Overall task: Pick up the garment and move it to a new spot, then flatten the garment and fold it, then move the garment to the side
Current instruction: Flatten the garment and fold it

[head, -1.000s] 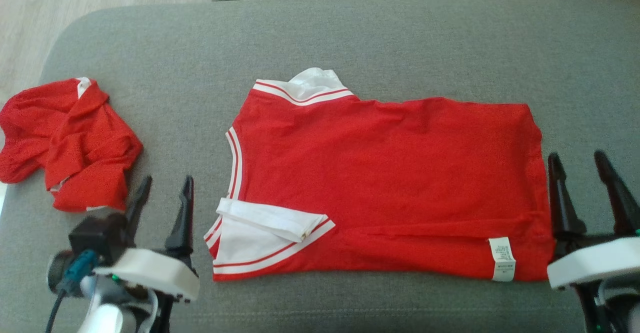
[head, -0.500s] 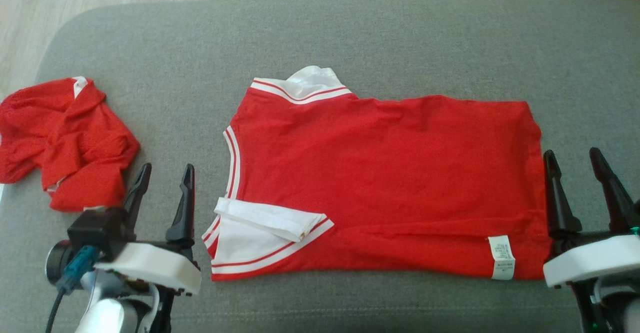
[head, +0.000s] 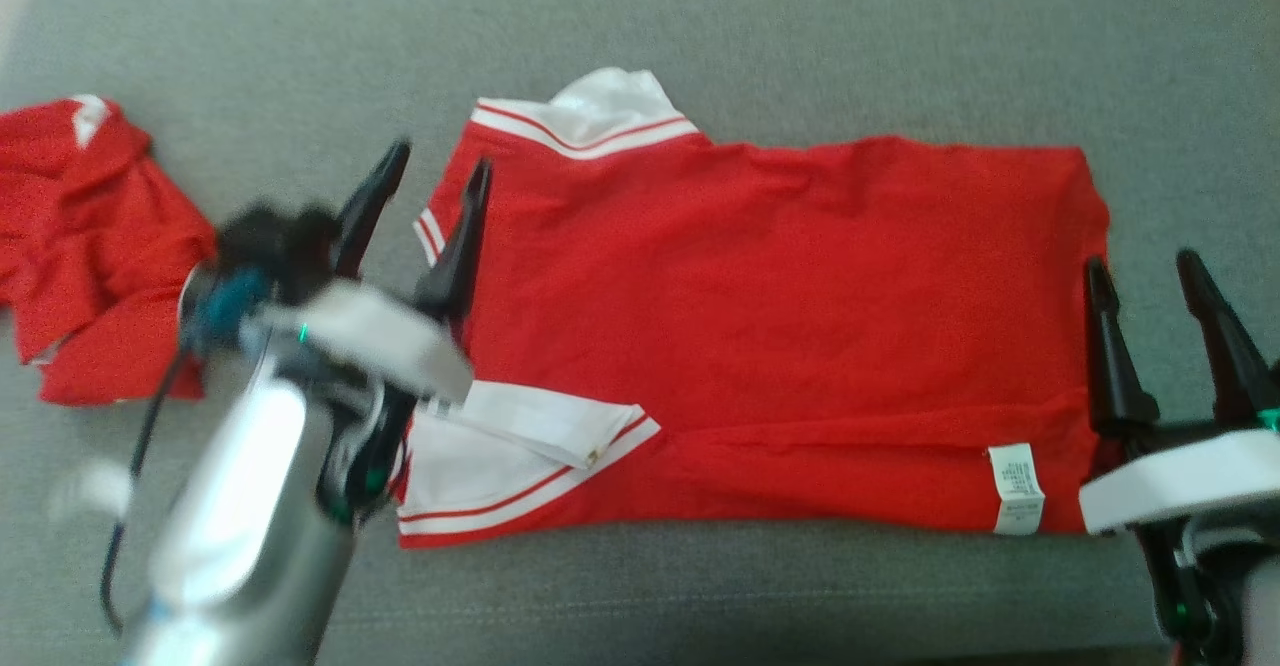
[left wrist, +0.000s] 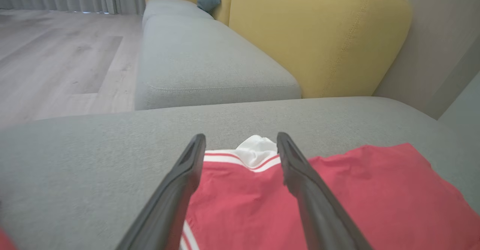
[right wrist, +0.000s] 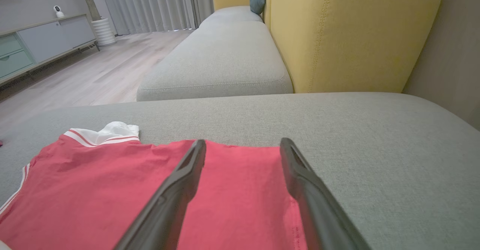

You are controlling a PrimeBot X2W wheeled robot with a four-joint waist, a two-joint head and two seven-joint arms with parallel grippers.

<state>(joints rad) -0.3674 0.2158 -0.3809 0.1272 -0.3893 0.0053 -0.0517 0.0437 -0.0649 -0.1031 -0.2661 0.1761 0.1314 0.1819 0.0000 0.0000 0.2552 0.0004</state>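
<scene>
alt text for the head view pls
A red shirt with white trim lies folded flat on a grey cushion. The open left tool is at its left edge, the open right tool at its right edge; a crumpled red garment lies far left.

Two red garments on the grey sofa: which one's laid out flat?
The larger red shirt with white striped trim at centre; the red garment at far left is a crumpled heap.

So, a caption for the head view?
Open left hand above the collar end of a red shirt on a grey sofa, open right hand at its hem; crumpled red garment nearby.
</scene>
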